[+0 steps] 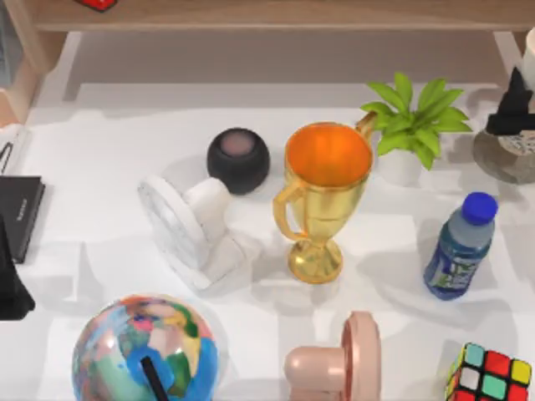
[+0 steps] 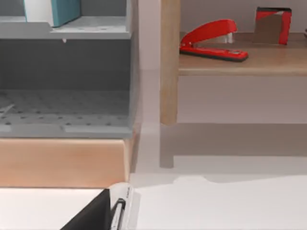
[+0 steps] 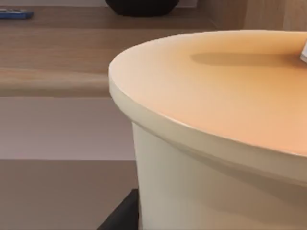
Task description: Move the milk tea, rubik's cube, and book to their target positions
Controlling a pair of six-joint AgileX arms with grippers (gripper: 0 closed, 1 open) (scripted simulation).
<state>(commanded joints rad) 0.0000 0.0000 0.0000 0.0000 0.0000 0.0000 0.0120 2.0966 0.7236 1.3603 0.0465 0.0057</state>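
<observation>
The rubik's cube [image 1: 489, 376] lies at the table's front right corner. The milk tea [image 1: 529, 52] stands at the far right edge, its speckled lower band over a grey round pad [image 1: 495, 163]. My right gripper [image 1: 512, 113] is a dark shape across the cup's middle. In the right wrist view the cream cup [image 3: 216, 158] with its beige lid is very close. A light-blue book [image 2: 64, 10] with a pale edge stands on the upper level of a grey rack [image 2: 72, 33]. My left gripper [image 1: 10, 288] hangs at the table's left edge, beside a black slab [image 1: 18, 213].
Mid-table stand a gold trophy [image 1: 322, 196], a dark round speaker [image 1: 239, 159], a white fan-like object [image 1: 188, 225], a potted plant [image 1: 414, 125] and a blue-capped bottle [image 1: 460, 246]. A globe [image 1: 144, 351] and a pink object [image 1: 343, 363] sit in front. A red stapler [image 2: 211, 40] lies on the wooden shelf.
</observation>
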